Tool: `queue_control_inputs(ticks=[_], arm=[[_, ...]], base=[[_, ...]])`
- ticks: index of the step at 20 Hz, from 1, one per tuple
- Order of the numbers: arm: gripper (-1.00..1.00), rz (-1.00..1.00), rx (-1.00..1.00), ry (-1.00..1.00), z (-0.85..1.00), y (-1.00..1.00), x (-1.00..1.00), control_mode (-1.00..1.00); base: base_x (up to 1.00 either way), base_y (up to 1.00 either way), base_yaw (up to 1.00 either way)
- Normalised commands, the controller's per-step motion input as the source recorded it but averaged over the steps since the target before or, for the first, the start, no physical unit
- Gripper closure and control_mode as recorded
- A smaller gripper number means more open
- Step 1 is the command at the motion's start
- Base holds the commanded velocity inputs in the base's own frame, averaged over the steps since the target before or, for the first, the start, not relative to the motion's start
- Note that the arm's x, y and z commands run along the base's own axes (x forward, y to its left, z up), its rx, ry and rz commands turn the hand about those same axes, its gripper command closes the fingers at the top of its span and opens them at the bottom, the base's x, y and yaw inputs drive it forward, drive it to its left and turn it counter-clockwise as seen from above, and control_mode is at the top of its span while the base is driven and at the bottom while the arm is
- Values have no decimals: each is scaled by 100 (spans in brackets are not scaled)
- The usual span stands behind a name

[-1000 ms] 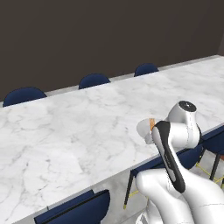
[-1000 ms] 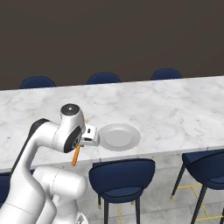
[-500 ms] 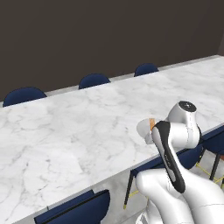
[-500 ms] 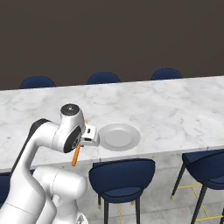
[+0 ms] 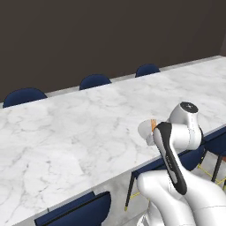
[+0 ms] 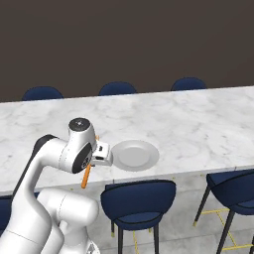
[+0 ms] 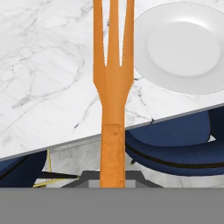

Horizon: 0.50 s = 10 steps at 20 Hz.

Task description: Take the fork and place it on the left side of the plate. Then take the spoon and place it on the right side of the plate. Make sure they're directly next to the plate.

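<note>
Hand (image 6: 95, 159) closed on fork (image 7: 113, 83) handle, near the fork's middle; tines point away from the hand, over worktop (image 7: 48, 74) edge, just left of plate (image 7: 183, 48). Fork judged light, stiff, slim, maybe slick: grip at handle suits, long lever may swing. Plate rests near worktop front edge. Versus earlier frames: no visible change, arm and fork unmoved.

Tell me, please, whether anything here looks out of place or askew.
Nothing is spilled or damaged. The one oddity is the orange fork: the claw holds it by the handle in the air, its handle end hanging past the marble counter's edge, left of the plate, not yet laid down.
</note>
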Motion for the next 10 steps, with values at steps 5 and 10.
queue_control_inputs(ticks=[5, 10], arm=[[100, 0, 0, 0, 0, 0, 0, -100], [100, 0, 0, 0, 0, 0, 0, -100]], base=[[0, 0, 0], [0, 0, 0]])
